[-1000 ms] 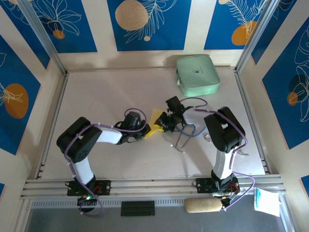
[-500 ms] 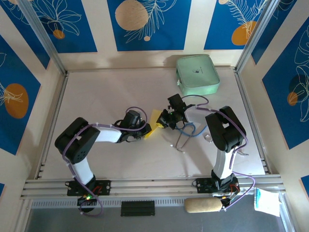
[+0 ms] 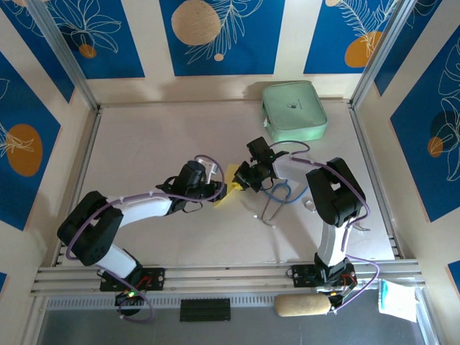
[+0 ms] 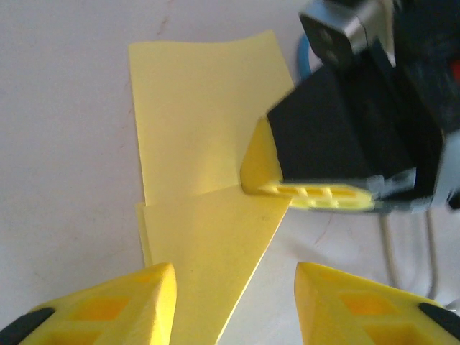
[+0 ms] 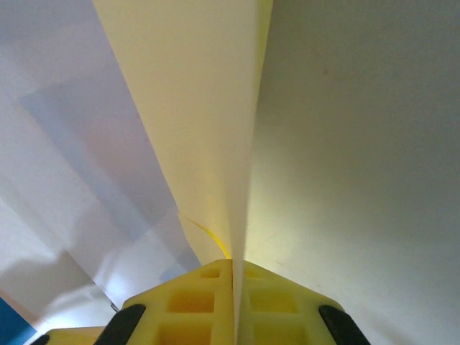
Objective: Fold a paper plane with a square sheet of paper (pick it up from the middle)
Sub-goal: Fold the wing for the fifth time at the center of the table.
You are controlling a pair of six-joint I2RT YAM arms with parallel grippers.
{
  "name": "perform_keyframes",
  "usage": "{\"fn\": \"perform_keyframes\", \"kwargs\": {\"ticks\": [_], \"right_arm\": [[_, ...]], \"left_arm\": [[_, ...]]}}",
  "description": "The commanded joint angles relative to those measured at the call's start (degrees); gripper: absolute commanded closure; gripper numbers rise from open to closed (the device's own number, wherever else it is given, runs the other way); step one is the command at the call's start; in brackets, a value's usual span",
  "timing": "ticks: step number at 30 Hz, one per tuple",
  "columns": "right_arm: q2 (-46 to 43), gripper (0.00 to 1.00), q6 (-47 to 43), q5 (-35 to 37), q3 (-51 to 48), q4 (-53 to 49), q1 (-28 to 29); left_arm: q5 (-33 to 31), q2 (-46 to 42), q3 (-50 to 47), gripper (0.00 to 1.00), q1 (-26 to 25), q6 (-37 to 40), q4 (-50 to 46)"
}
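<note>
The yellow square sheet of paper [image 3: 230,180] lies mid-table, partly folded, with a triangular flap [image 4: 208,244] over its near part. My right gripper [image 3: 241,180] is shut on the sheet's right edge; in the right wrist view the paper [image 5: 205,108] runs up from between the pressed fingers [image 5: 201,302], gripper [image 5: 235,287]. The left wrist view shows those right fingers [image 4: 316,194] pinching the sheet [image 4: 194,122]. My left gripper [image 4: 231,287] is open, its fingers straddling the flap's tip without squeezing it; from above it [image 3: 215,190] sits at the sheet's left corner.
A mint-green case [image 3: 295,111] rests at the back right. A stethoscope with a blue looped tube [image 3: 282,192] and thin grey ear pieces lies just right of the paper, under the right arm. Metal rails edge the table.
My left gripper has opened and let go of the paper, its hand lifting up. The right gripper closed on the sheet's edge and stays there.
</note>
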Motion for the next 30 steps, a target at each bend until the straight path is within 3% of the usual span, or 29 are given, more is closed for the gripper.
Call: {"fn": "perform_keyframes", "kwargs": {"ticks": [1, 12, 30], "right_arm": [[1.04, 1.00, 1.66, -0.94, 1.99, -3.88, 0.31], [1.32, 1.00, 1.99, -1.47, 3.03, -5.96, 0.11], [2.20, 1.00, 1.93, -2.17, 4.00, -7.57, -0.21]], "left_arm": [[-2.87, -0.35, -0.61, 0.51, -1.85, 12.99, -2.49], [-4.10, 6.95, 5.20, 0.55, -5.12, 24.64, -6.66], [-2.53, 9.08, 4.88, 0.75, -5.18, 28.88, -6.74]]}}
